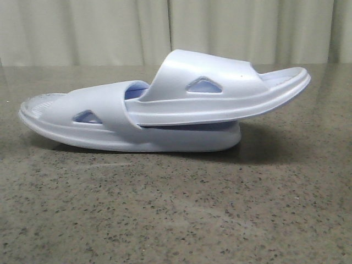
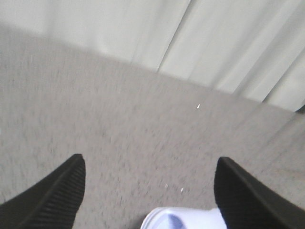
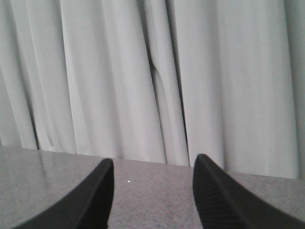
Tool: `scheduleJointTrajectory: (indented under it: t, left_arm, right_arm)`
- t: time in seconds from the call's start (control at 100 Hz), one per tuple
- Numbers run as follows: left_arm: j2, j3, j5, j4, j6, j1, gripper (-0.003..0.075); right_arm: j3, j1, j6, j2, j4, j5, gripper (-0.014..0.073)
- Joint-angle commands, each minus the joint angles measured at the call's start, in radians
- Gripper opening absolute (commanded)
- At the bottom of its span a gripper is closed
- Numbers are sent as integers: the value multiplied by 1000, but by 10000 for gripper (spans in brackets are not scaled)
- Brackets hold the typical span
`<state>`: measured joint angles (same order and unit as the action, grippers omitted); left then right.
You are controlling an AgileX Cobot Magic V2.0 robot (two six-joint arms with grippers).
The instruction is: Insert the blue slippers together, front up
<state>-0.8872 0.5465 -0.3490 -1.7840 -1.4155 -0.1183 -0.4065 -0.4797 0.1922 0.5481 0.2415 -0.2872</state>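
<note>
Blue slippers [image 2: 178, 219] — under open left claw [image 2: 148, 179]

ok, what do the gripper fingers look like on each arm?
Only the fingertips show, in the wrist views. The left gripper has two black fingers that taper to rounded tips, with fine ribbed texture on the inner faces. The right gripper looks the same: black, curved, tapering fingers with ribbed pads. No cables or markings are visible.
</note>
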Motion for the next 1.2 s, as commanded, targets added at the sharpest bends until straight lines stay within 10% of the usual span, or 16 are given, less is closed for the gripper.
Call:
scheduleJointTrajectory:
  t: [0.0,0.59,1.19]
  left_arm:
    - [104,16,10,14,-10,-7,499]
    - [591,-281,119,102,-10,-7,499]
    - [630,-349,157,108,-10,-7,499]
  right_arm:
    - [-35,8,132,-2,73,-40,320]
    - [-12,148,297,-178,120,189,320]
    - [108,280,252,-411,105,412,320]
